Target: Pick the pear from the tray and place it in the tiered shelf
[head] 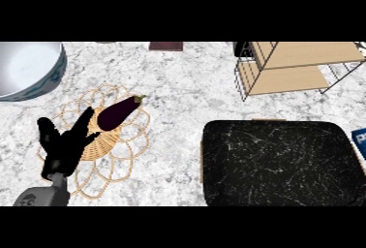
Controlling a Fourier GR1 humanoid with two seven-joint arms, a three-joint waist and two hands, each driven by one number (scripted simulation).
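A: Right, logging the left hand (63, 147) first. It is showing at the lower left, fingers straight and spread, pointing up, holding nothing. The lower edge is cutting off its forearm.

B: Noted. Is it touching the eggplant (118, 113)?

A: Cannot tell. The fingers are overlapping the woven mat (125, 155) just beside the eggplant, and the hand is hiding part of that mat.

B: And the pear?

A: I am not making it out anywhere in this view. The tray (279, 164), black with pale veining, is lying at the lower right, with its near edge running out of view.

B: Shelf?

A: The tiered shelf (286, 80) is standing at the upper right, and its top is being cropped. Two wooden tiers are showing. A bowl (28, 68) is being clipped at the upper left, and a blue item (359, 143) at the right edge is too cropped to identify.
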